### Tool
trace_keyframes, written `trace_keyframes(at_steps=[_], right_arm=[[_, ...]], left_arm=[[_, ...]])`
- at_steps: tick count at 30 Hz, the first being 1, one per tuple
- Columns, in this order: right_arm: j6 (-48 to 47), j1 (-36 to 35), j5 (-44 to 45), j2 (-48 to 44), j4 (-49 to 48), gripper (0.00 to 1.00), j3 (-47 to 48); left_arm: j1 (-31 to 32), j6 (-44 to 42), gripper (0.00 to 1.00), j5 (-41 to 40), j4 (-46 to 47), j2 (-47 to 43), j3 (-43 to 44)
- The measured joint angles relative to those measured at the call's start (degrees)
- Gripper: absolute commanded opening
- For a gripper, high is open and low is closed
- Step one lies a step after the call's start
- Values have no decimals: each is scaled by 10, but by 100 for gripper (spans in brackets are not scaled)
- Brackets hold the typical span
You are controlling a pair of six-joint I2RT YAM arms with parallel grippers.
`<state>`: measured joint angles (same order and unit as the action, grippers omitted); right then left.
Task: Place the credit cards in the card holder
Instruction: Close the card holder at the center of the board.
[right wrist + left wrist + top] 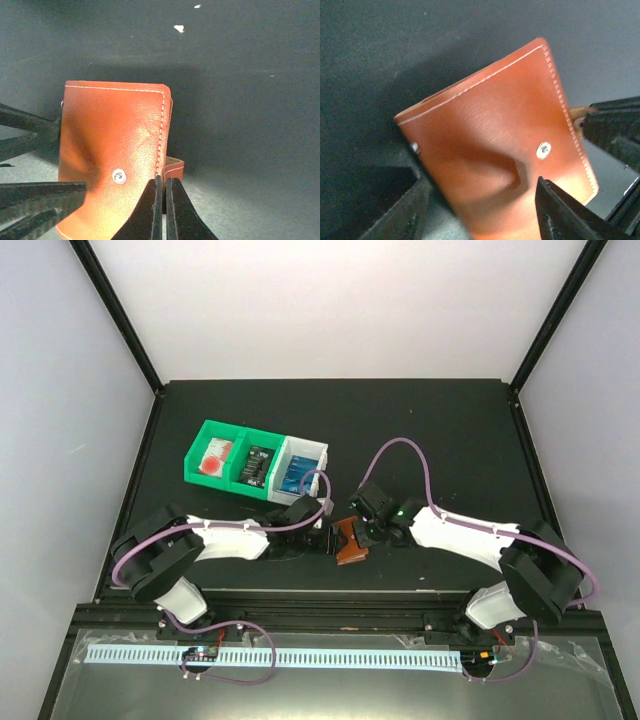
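The brown card holder (349, 543) is sitting near the middle of the black worktop (450, 430), toward its near edge, caught between both arms. The right jaws are pinching shut on its thin side edge, coming in from 3 o'clock, with the right arm (470, 535) stretching low and bending at the elbow. The left jaws are standing wide apart, their fingers (402, 212) straddling the holder from 9 o'clock, the left arm (230, 540) lying low too. At 10 o'clock from the holder, three bins (255, 462) are holding the credit cards (215, 455), one each
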<state>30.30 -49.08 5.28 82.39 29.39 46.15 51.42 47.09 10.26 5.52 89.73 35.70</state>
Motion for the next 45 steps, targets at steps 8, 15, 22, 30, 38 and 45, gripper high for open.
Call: trace_keyframes(at_steps=[8, 15, 22, 30, 38, 45], right_arm=[[7, 2, -32, 36, -36, 1, -8], [45, 4, -43, 41, -83, 1, -33], [78, 4, -35, 10, -96, 1, -59], [108, 2, 1, -3, -73, 1, -55], [116, 2, 0, -30, -68, 1, -55], [103, 3, -52, -21, -89, 1, -52]], left_arm=[[1, 1, 46, -14, 6, 17, 8], [5, 0, 38, -43, 7, 29, 12], [10, 0, 38, -67, 19, 48, 24], [16, 1, 38, -88, 24, 56, 28], [16, 1, 38, -90, 25, 56, 28], [16, 2, 38, -86, 25, 55, 28]])
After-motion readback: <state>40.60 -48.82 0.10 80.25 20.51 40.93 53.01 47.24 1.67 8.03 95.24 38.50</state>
